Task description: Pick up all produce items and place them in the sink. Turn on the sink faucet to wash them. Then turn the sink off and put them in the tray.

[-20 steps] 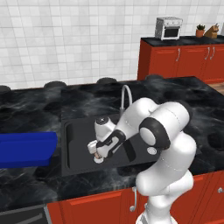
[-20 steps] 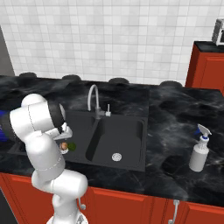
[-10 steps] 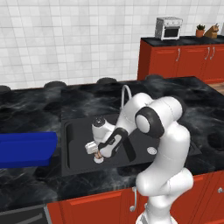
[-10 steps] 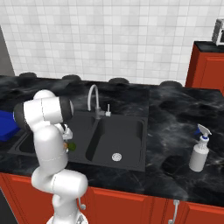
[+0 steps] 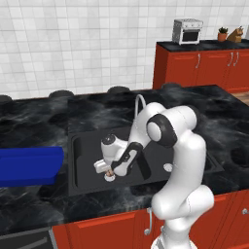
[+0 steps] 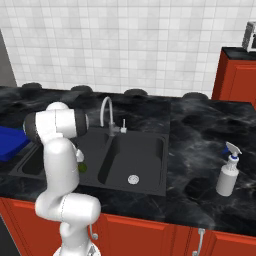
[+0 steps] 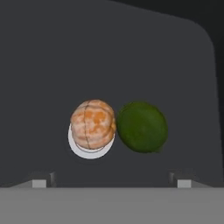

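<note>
The sink [image 5: 78, 165], a black double basin set into the dark marble counter [image 6: 200, 130], serves as reference. The gripper [image 5: 108, 171] hangs low inside the basin nearer the blue tray [image 5: 29, 165], its jaws spread wide and holding nothing. On that basin's floor, directly below the gripper, the tan-brown lumpy piece [image 7: 92, 124] sits on the round silver drain [image 7: 78, 151], and the dark green ball [image 7: 141, 127] lies touching it. The silver gooseneck faucet [image 6: 106, 112] rises at the sink's rear rim. The tray lies on the counter beside the sink; a white spray bottle [image 6: 227, 172] stands well apart on the sink's opposite side.
</note>
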